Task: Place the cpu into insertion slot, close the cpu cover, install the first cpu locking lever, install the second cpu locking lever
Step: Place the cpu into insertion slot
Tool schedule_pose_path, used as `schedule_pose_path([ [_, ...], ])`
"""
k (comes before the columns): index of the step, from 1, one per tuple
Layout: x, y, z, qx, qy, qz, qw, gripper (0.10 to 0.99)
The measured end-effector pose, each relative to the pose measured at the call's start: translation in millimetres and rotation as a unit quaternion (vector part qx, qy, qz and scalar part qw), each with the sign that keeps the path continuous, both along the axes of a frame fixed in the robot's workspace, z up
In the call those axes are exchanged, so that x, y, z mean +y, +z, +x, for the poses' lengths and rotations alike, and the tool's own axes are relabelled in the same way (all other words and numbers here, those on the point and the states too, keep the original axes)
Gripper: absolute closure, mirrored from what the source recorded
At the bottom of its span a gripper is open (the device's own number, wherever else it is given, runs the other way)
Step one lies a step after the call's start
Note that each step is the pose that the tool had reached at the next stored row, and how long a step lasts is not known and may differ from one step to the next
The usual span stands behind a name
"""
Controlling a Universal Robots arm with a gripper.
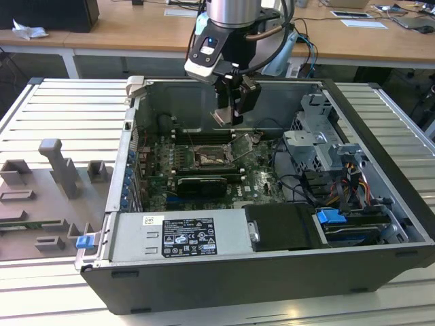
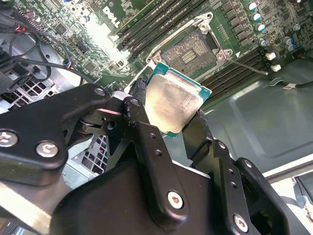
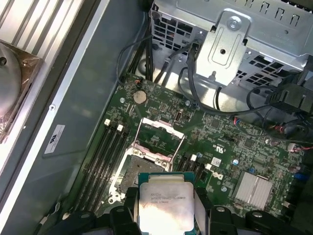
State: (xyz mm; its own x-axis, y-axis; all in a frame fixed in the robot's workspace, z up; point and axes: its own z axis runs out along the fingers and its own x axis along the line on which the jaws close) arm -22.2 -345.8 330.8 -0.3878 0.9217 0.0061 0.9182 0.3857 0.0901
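Count: one cpu [image 3: 165,209]; one insertion slot [image 3: 133,171]; one cpu cover [image 3: 162,127], raised at the slot's edge; one coin cell [image 3: 140,96] and one finned heatsink [image 3: 253,188] near the slot.

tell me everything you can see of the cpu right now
The cpu is a small flat square chip: dull silvery metal face with faint print, thin green board edge. The gripper clamps two opposite edges, holding it in the air above the open insertion slot, not yet seated.
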Motion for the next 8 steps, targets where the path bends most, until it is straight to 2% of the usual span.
schedule_pose_path([
  [8,0.0,-3.1,0.0,0.0000,0.000,0.0000,1.0000,0.549],
])
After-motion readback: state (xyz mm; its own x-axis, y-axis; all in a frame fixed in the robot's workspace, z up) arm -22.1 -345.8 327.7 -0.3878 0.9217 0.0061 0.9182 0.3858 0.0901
